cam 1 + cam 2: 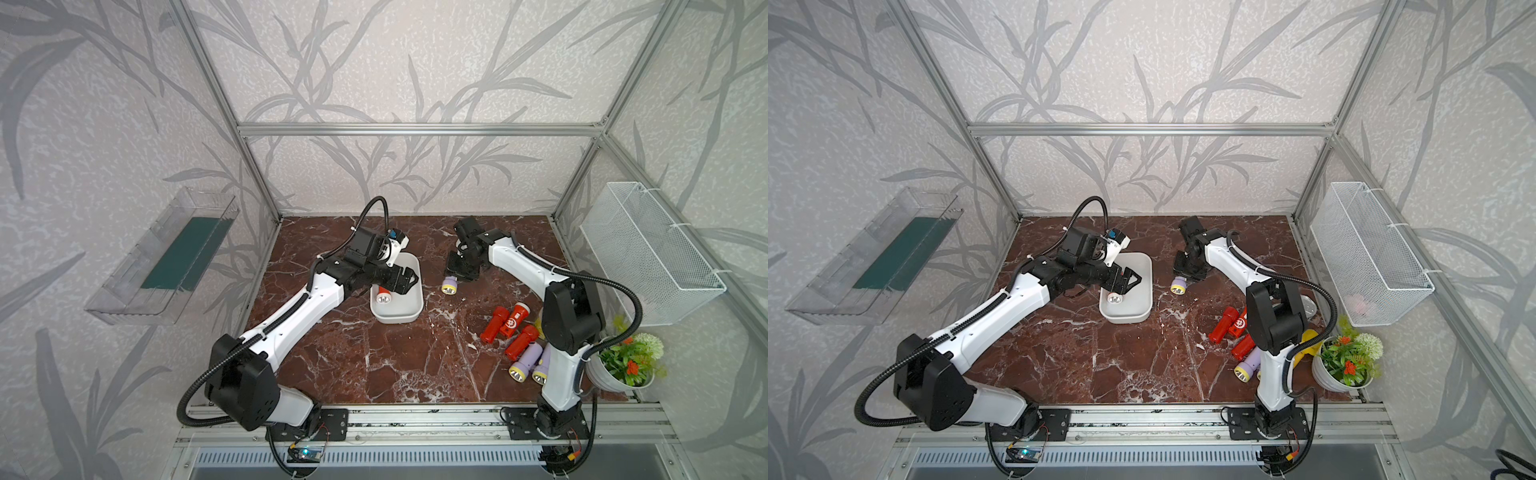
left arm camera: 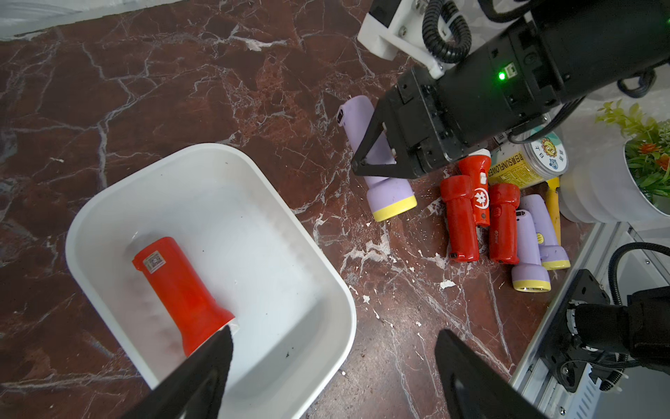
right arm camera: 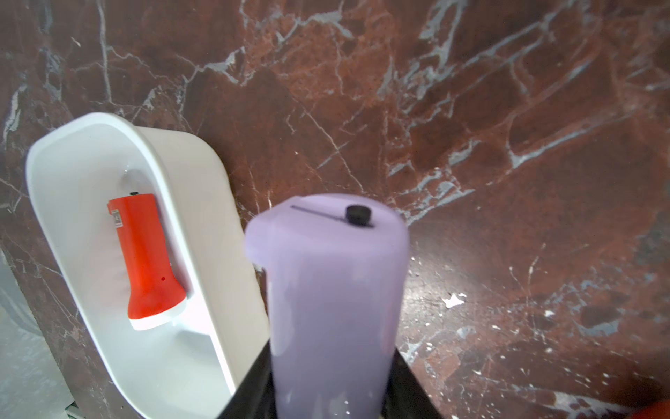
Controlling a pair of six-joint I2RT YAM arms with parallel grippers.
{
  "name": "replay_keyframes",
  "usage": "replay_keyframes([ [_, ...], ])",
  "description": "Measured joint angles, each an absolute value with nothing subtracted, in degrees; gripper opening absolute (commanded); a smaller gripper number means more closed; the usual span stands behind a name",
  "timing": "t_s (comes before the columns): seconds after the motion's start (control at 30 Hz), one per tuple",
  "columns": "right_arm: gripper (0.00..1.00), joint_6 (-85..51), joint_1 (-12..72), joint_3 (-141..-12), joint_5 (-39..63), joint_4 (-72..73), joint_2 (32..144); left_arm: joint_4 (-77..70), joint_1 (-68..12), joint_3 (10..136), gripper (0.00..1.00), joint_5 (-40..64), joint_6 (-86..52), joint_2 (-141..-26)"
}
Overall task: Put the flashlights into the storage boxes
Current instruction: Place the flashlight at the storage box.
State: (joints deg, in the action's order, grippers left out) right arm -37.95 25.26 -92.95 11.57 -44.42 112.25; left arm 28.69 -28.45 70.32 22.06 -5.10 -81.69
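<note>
Left wrist view: a red flashlight [image 2: 181,294] is laid in the white tray [image 2: 290,261], beneath the wide-spread left claw [image 2: 333,332]. At the tray's 3 o'clock in both top views, a lavender flashlight [image 1: 449,286] is clamped by the right claw [image 2: 359,163]. Five more flashlights [image 1: 521,343] are piled on the worktop [image 1: 374,365] at 4 o'clock.

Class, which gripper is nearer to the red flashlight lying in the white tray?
Left. The left gripper hangs open just above the red flashlight in the white tray; the right gripper is off to the tray's side, shut on a lavender flashlight.
</note>
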Motion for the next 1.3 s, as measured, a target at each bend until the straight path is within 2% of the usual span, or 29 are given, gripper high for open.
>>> replay_keyframes([
  [0.97, 0.41, -36.8, 36.9, -128.4, 14.6, -53.3, 134.8, 30.9, -21.2, 62.1, 0.90, 19.6, -5.6, -70.4],
  [1.3, 0.40, -35.7, 37.9, -132.4, 15.3, -56.8, 141.1, 31.5, -19.6, 60.9, 0.90, 19.6, -5.6, -68.7],
])
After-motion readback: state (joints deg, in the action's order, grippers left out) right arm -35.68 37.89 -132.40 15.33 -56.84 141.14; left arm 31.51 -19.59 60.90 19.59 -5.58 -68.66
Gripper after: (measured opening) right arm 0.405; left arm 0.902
